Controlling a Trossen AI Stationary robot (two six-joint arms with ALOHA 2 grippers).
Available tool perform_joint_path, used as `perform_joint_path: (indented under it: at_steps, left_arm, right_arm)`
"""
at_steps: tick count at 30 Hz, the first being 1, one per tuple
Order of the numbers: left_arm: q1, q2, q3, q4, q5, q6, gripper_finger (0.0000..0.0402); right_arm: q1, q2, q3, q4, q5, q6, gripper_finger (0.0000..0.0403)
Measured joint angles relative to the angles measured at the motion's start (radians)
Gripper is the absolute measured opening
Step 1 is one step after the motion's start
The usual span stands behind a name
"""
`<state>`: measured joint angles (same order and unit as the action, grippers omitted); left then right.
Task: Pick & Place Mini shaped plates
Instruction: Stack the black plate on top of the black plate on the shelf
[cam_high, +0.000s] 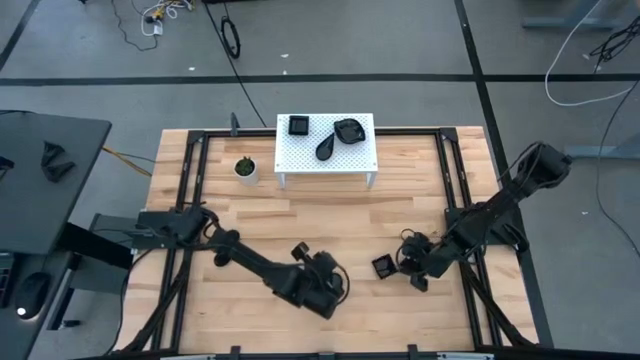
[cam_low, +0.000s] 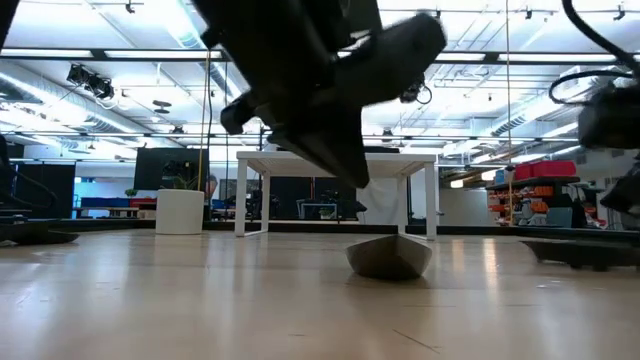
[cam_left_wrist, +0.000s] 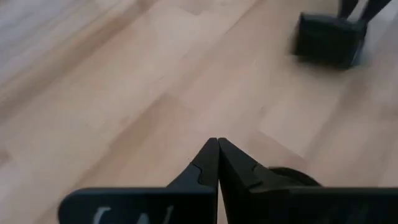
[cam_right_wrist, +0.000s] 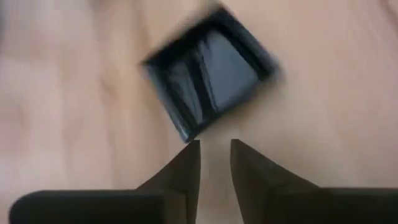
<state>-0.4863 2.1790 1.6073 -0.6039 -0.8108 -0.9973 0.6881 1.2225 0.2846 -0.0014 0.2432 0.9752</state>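
Getting ready to pick up the little square plate

My right gripper has its fingers a little apart, just to the right of the square plate on the wooden table, lower right in the high view. Next I slide over its rim and squeeze. My left gripper is clenched, holding nothing.

The left arm reaches from the left edge of the wooden table toward its near middle, its wrist bent low over the boards. The left gripper has its fingers pressed together, holding nothing. The right arm slants in from the table's right side, and the right gripper shows a narrow gap between its fingertips, gripping nothing.
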Motion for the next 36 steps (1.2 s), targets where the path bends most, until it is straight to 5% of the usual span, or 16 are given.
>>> perform_joint_path:
  at_steps: [8,16,22,29,36]
  left_arm:
    - [-0.024,0.001,0.001,0.093,-0.03,0.051,0.0005]
    - [0.003,0.001,0.001,0.153,-0.019,0.102,0.0005]
    - [0.028,0.005,0.002,0.265,0.054,0.129,0.0022]
    - [0.115,0.071,0.003,0.479,0.211,0.114,0.0099]
    - [0.206,0.106,0.0,0.47,0.402,-0.045,0.0126]
  right_arm:
    - [-0.138,0.287,0.017,0.571,0.075,-0.231,0.0043]
    - [-0.257,0.426,0.174,0.593,0.128,-0.487,0.0029]
    - [-0.227,0.211,0.187,0.271,0.282,-0.522,0.0026]
    - [-0.017,-0.126,0.186,-0.414,0.451,-0.158,0.0004]
    - [0.186,-0.213,0.187,-0.547,0.564,0.015,0.0013]
